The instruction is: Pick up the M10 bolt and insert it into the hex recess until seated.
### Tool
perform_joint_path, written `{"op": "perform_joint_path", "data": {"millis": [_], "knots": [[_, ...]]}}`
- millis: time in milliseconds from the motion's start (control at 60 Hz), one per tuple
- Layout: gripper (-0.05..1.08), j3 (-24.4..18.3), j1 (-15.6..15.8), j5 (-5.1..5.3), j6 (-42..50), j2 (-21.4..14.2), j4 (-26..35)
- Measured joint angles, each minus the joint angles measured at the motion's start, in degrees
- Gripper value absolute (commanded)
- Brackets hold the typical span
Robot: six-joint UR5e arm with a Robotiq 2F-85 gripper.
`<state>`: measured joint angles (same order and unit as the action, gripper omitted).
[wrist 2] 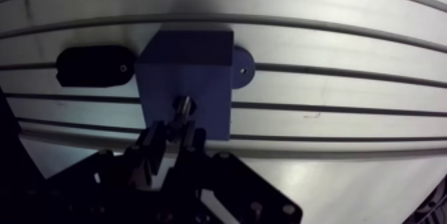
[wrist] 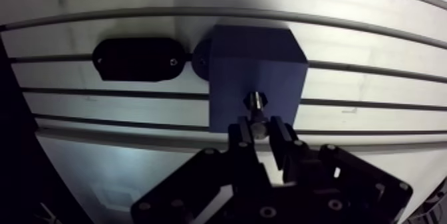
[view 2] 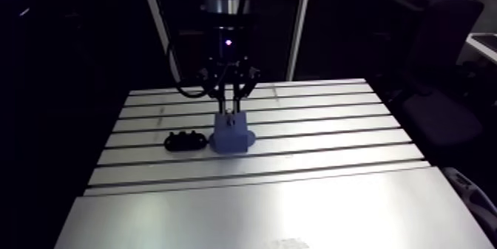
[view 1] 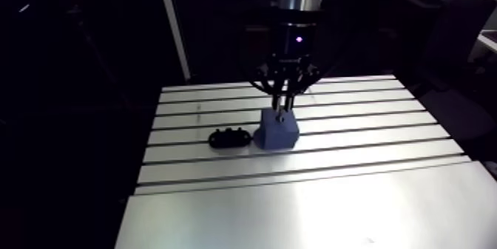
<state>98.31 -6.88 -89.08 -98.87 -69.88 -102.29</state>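
Wrist view is showing the M10 bolt point(wrist: 257, 104) meeting the top face of the blue block point(wrist: 246, 54), its near end clamped in the claw point(wrist: 260, 132). Insertion is judged to be under way, with seating unconfirmed. The next move is calling for a straight push, then release. A black part point(wrist: 136, 58) is lying beside the block on the desk point(wrist: 379, 115).

hand point(view 2: 230, 112) over blue block point(view 2: 231, 137), black part point(view 2: 186, 142) beside

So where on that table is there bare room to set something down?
Bare: the smooth near part of the table, and the slotted stretch beside the blue block, opposite the black holder. Crowded: where the claw holds the bolt at the block.
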Motion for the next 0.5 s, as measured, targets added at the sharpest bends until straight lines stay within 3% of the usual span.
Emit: {"op": "perform_joint_path", "data": {"millis": [500], "knots": [[0.85,0.3,0.1,0.01,0.0,0.2,-1.1]]}}
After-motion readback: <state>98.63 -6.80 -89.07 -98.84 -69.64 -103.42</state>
